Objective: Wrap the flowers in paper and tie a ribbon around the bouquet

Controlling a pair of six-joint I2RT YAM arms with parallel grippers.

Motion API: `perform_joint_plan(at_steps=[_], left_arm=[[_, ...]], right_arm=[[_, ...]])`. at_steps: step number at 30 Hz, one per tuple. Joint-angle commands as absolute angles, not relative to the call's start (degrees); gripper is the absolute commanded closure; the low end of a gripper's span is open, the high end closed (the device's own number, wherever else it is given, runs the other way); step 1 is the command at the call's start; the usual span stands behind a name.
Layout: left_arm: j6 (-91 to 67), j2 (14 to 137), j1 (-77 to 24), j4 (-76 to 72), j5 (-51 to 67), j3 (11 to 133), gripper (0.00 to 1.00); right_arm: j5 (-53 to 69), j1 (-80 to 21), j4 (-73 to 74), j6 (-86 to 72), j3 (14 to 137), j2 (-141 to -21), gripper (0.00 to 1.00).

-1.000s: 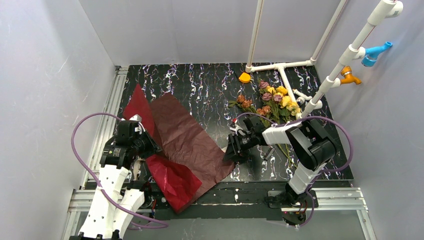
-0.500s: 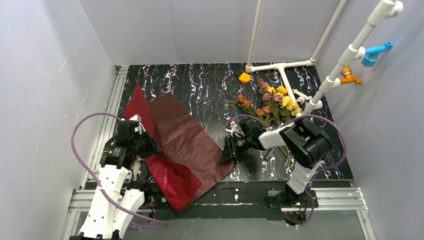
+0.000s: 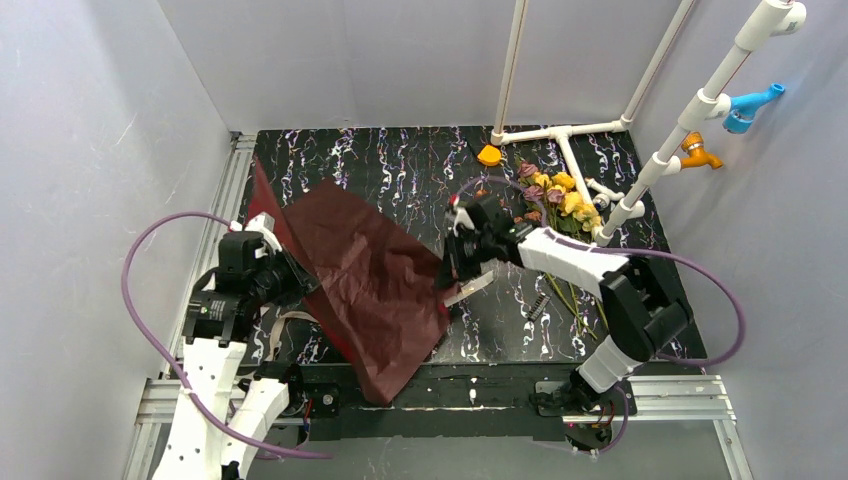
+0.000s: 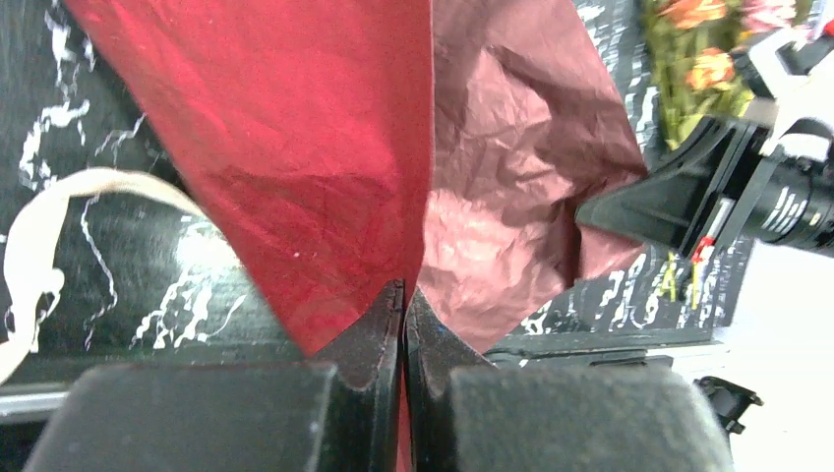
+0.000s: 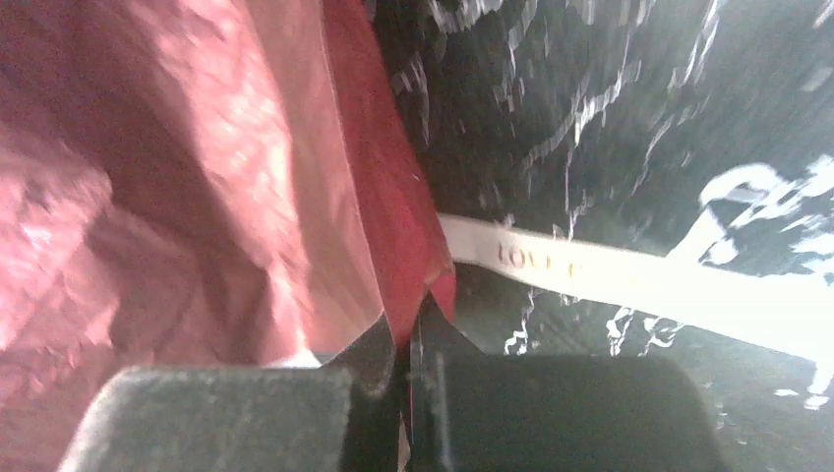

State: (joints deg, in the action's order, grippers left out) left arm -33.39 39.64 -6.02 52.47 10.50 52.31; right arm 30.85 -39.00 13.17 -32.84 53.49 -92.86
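Top external: paper (image 3: 370,270) is held up between both arms, well left of the flowers (image 3: 550,200). Left gripper (image 4: 405,295) pinches its left edge tight. Right gripper (image 5: 413,317) is clamped on the right edge, with the ribbon (image 5: 610,275) lying just beyond.

Risk: the thin sheet tears or slips from a pinch if the arms pull apart, and the ribbon may drag along.

Since a second ago: right jaws, then wide, are closed. That arm reaches farther. The folded red flap is gone and the sheet is lifted.

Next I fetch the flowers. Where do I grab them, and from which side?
Grip the flowers by their thin stems, coming down from above: the stems lie flat on the table, pointing toward the near edge; the blooms would likely crush.
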Motion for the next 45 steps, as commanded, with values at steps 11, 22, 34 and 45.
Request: perform_joint_plan(at_steps=[11,22,34,45], left_arm=[[-28.7,41.9,-6.1,41.7,15.2,60.7,1.00],[-41.9,47.7,-6.1,40.8,10.0,41.3,1.00],[-34.3,60.9,-5.9,38.9,7.7,47.5,1.00],[-29.4,69.8,-4.7,37.0,5.3,51.7,0.97]], right_arm=[[4.9,-31.4,30.1,-28.1,79.9,-90.7,0.99],[-1.4,-28.6,31.1,-25.5,77.7,-95.5,0.99],[-7.0,-26.5,28.7,-30.8,68.5,-93.1,0.99],[-8.5,-26.5,21.5,-37.0,59.7,-87.1,0.99]])
